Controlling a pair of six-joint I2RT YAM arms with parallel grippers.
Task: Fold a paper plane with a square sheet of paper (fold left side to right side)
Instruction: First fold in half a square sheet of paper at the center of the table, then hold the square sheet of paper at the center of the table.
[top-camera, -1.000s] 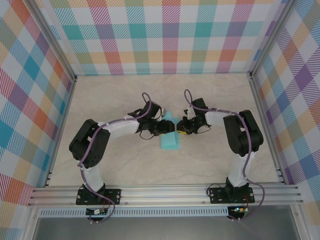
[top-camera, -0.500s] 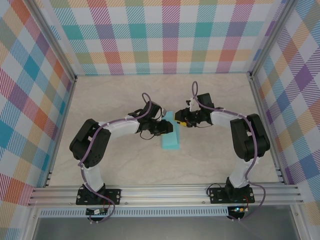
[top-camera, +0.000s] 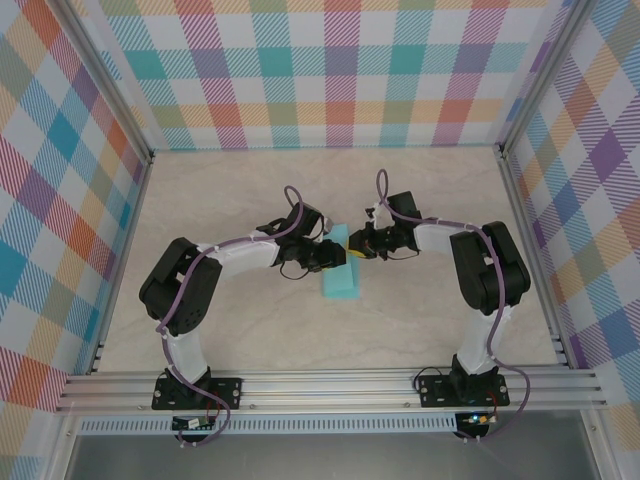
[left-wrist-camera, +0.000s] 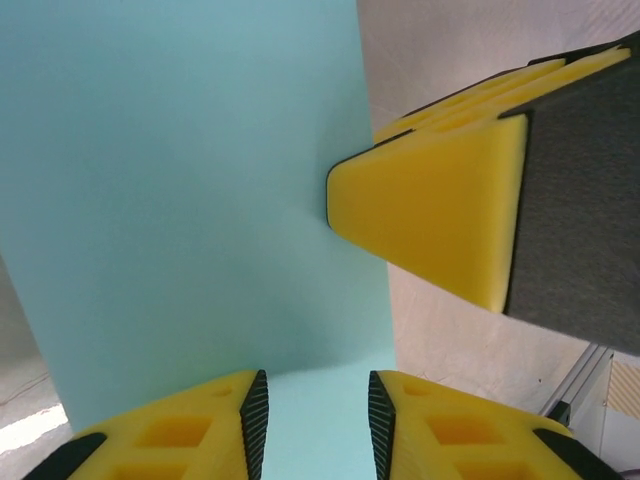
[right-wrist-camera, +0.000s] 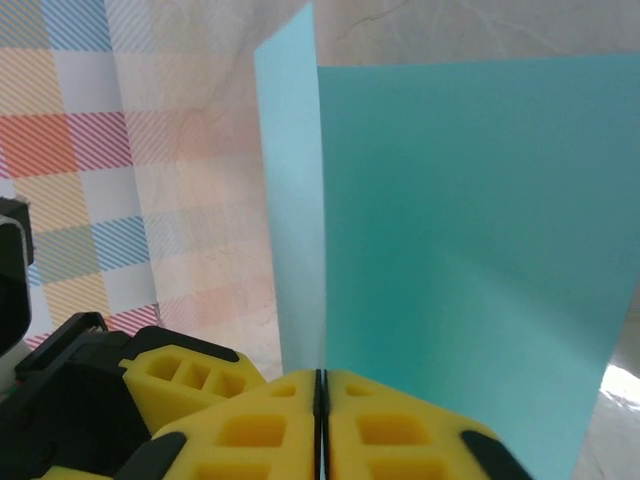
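Note:
The square sheet of paper (top-camera: 341, 273) is turquoise and lies mid-table, folded into a narrow upright rectangle. My left gripper (top-camera: 335, 256) reaches in from the left over its far half. In the left wrist view its jaws (left-wrist-camera: 318, 395) stand apart, open, with the paper (left-wrist-camera: 180, 180) flat beneath them. My right gripper (top-camera: 358, 249) comes in from the right, tip to tip with the left one. Its jaws (right-wrist-camera: 322, 378) are shut on the paper's (right-wrist-camera: 460, 200) edge, and a paler flap (right-wrist-camera: 292, 200) rises from the seam. The right gripper's yellow fingers (left-wrist-camera: 440, 215) touch the paper's right edge.
The beige marbled tabletop (top-camera: 250, 330) lies open all around the paper. Plaid walls (top-camera: 330, 70) close in the back and both sides. An aluminium rail (top-camera: 330, 388) carrying the two arm bases runs along the near edge.
The right gripper opened, shifted along the paper's far right edge, then shut on it. The left gripper stayed over the paper, its jaws a little narrower.

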